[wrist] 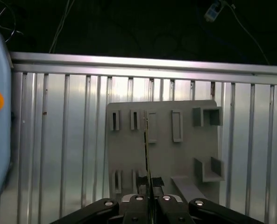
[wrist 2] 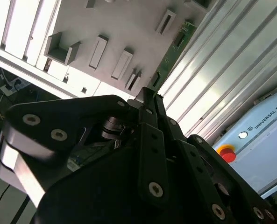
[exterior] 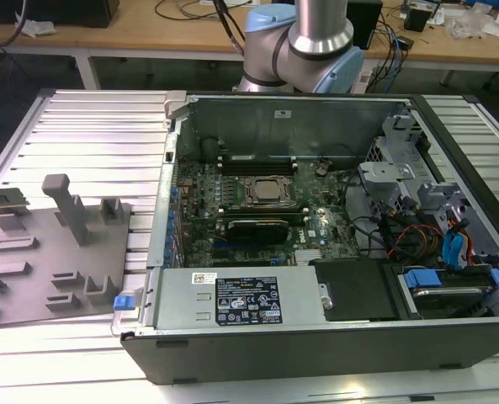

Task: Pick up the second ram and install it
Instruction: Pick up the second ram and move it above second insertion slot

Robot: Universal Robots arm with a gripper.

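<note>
The hand (wrist: 149, 199) pinches the second ram (wrist 2: 174, 48) edge-on, well above the grey slotted plate (wrist: 185, 156), clear of its edges.

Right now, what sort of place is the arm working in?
Probably a robotics lab set up for computer assembly: an open black desktop computer case lies on a ribbed aluminium table, beside a grey slotted fixture plate, with cable-strewn wooden benches behind.

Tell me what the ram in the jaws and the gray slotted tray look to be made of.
The second ram: green circuit board, matte, with small dark chips on its face. The gray slotted tray: one even matte gray across slots and brackets, probably plastic; painted metal is possible.
</note>
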